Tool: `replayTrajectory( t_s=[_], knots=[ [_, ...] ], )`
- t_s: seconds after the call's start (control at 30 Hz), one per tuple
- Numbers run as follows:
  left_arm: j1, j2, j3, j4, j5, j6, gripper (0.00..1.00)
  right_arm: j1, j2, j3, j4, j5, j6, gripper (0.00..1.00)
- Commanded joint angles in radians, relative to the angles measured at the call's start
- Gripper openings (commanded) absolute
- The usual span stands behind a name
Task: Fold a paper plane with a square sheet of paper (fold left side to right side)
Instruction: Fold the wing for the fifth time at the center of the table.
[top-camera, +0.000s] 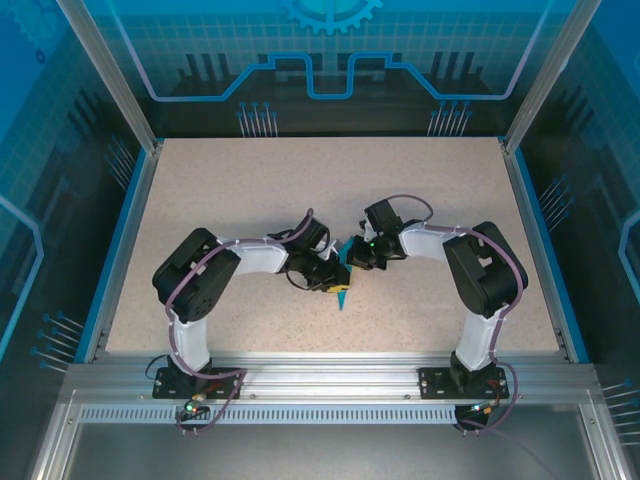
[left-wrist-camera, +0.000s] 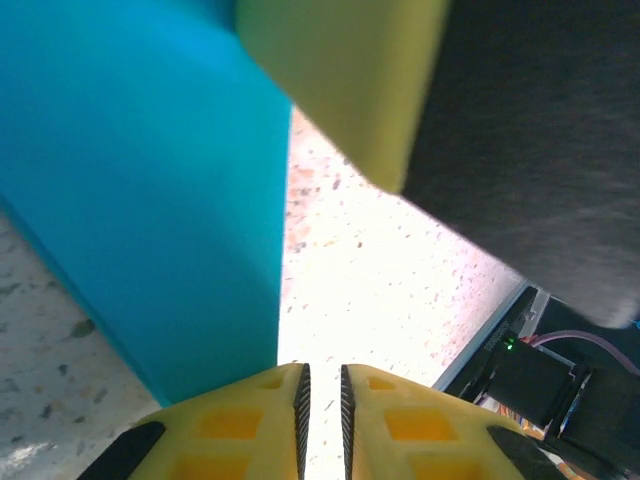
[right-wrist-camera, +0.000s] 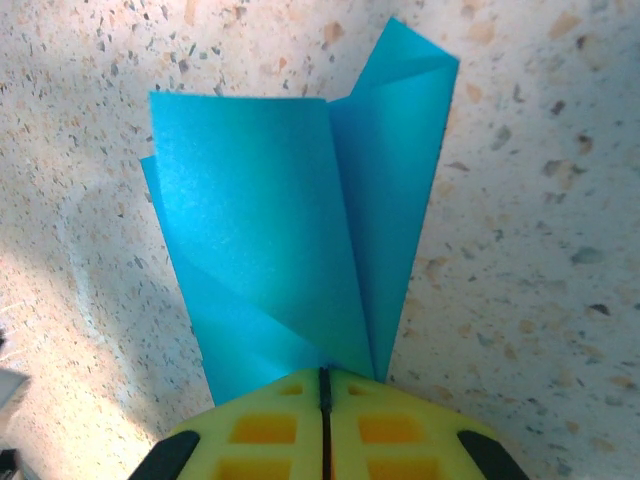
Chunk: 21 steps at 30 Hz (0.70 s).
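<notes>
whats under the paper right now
Speckled table shows around the paper, whose one end is pinched in the shut right gripper. The table patch directly beneath the folded layers is covered, so whether anything lies there cannot be seen.

In the top view the paper plane (top-camera: 343, 297) is pinched in the right pincer, mostly hidden where the left pincer (top-camera: 337, 284) and right pincer (top-camera: 352, 262) meet; only a teal tip is poking out, its folds too small to tell. At the left wrist the paper is blurring and running off the top and left edges, beside a blurred yellow finger (left-wrist-camera: 340, 80) cut by the top edge. At the right wrist its near end is vanishing between closed fingers.
</notes>
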Motion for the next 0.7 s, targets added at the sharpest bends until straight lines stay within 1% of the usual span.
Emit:
replayTrajectory(
  t_s=[0.0, 0.13, 0.5, 0.67],
  knots=[
    [-0.009, 0.026, -0.029, 0.031, -0.005, -0.032, 0.20, 0.021, 0.053, -0.018, -0.100, 0.042, -0.019, 0.08],
    [-0.011, 0.038, -0.037, 0.041, -0.010, -0.040, 0.20, 0.021, 0.052, -0.016, -0.101, 0.042, -0.021, 0.08],
    [-0.013, 0.052, -0.049, -0.024, -0.062, -0.050, 0.19, 0.020, 0.044, -0.011, -0.076, 0.036, -0.032, 0.07],
    [-0.016, 0.064, -0.041, -0.089, -0.091, -0.047, 0.14, 0.020, 0.041, 0.005, -0.070, 0.033, -0.049, 0.07]
  ],
)
